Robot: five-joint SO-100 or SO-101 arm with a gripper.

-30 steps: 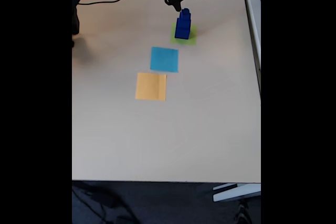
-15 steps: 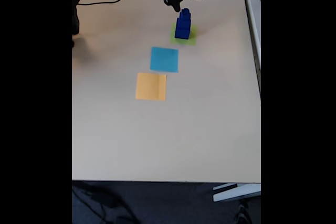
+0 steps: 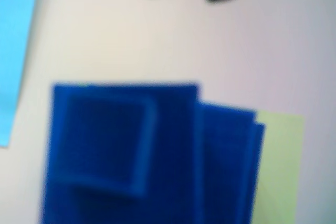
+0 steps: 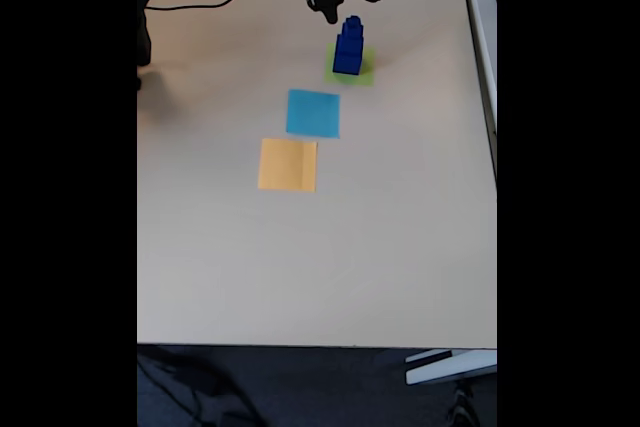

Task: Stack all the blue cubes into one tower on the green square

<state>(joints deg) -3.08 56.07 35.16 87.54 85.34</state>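
Tool (image 4: 330, 13) has apparently withdrawn from tower (image 4: 348, 47).

In the fixed view the tower (image 4: 348, 47) stands on the green square (image 4: 366, 71); two paper squares (image 4: 313, 113) lie nearer, in line.

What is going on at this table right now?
A robot arm has been stacking blue cubes. The tower stands as a stepped blue column on the green square, near the table's far edge. The gripper hangs just above and left of its top in the fixed view, holding nothing. A light-blue square and an orange square lie bare nearer the camera.
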